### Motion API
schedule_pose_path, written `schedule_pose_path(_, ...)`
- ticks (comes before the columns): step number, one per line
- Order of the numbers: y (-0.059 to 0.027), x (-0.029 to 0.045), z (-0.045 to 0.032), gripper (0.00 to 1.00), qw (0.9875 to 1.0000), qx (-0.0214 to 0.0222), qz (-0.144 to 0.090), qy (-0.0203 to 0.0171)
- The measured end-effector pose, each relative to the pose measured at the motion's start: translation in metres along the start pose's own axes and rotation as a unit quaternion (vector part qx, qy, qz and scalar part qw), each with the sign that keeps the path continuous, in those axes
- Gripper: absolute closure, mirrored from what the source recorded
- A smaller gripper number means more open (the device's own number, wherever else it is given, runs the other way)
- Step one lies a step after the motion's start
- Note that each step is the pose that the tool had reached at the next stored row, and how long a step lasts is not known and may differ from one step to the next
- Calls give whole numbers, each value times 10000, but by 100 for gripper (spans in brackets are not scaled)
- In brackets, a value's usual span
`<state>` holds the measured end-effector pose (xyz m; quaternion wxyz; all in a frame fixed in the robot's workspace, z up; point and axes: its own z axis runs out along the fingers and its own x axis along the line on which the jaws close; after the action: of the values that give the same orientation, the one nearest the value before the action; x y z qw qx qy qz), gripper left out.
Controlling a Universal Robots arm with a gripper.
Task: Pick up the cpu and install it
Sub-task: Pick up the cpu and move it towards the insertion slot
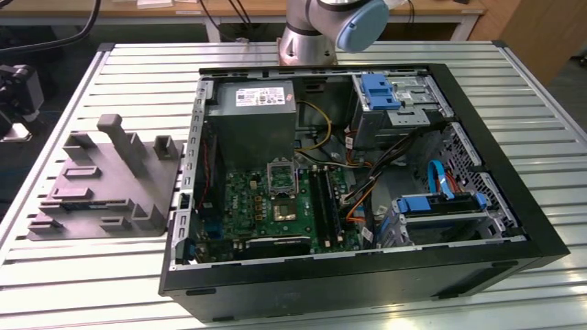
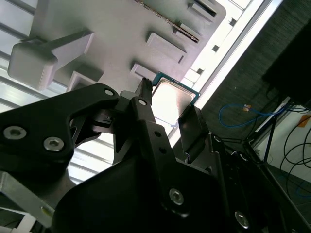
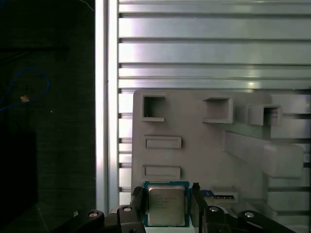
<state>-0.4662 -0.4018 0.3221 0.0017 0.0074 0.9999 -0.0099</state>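
You have the small, thin square cpu with its pale silvery metal top and green rim [image 3: 165, 206] clamped in the black gripper [image 3: 166, 195], whose two fingers [image 3: 138, 199] press against its opposite edges in the first wrist view. It is held over the large grey plastic tray with upright posts [image 3: 204, 160], which lies on the ribbed aluminium table [image 3: 209, 43]. In the exterior view, the open black computer case [image 1: 367, 282] holding the green motherboard [image 1: 275, 203] sits just beside that tray, on the exterior view's right
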Motion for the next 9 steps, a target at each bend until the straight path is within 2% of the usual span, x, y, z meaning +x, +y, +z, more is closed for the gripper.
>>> schedule_pose_path(9, 1, 0, -54, 53, 10000, 31, 0, 0)
